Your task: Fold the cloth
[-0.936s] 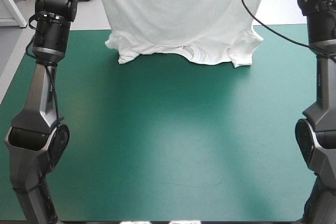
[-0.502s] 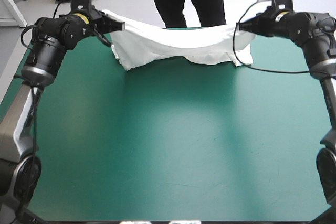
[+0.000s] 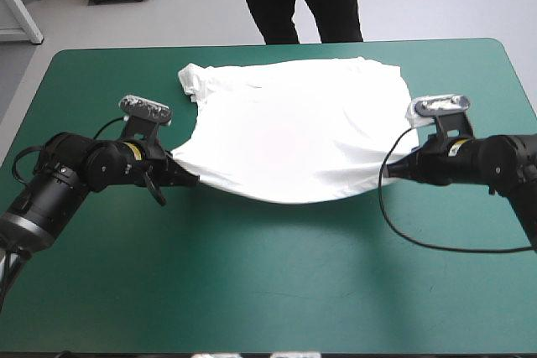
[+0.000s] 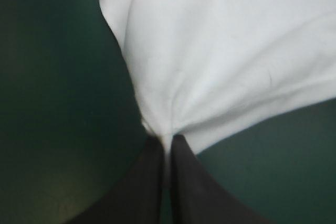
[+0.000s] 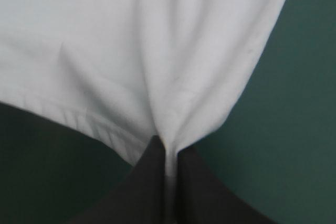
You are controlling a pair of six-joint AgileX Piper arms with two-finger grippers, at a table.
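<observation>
The white T-shirt [image 3: 289,136] lies spread over the far middle of the teal-green table, its near hem stretched between both grippers and sagging slightly above the cover. My left gripper [image 3: 191,179] is shut on the T-shirt's near left corner. My right gripper [image 3: 393,167] is shut on its near right corner. In the left wrist view the T-shirt [image 4: 226,51] fans out in folds from my left gripper [image 4: 167,142]. The right wrist view shows the T-shirt [image 5: 131,40] gathered into a pinch at my right gripper [image 5: 167,145]. A sleeve [image 3: 192,80] is bunched at the far left of the shirt.
The teal-green cover [image 3: 277,282] stretches bare from the shirt's hem to the near edge. The table's far edge [image 3: 117,49] lies just beyond the shirt's collar end.
Both arms have come down and toward the near side, drawing the T-shirt from a hanging drape at the far edge to a spread over the table. Both grippers stay shut on it.
</observation>
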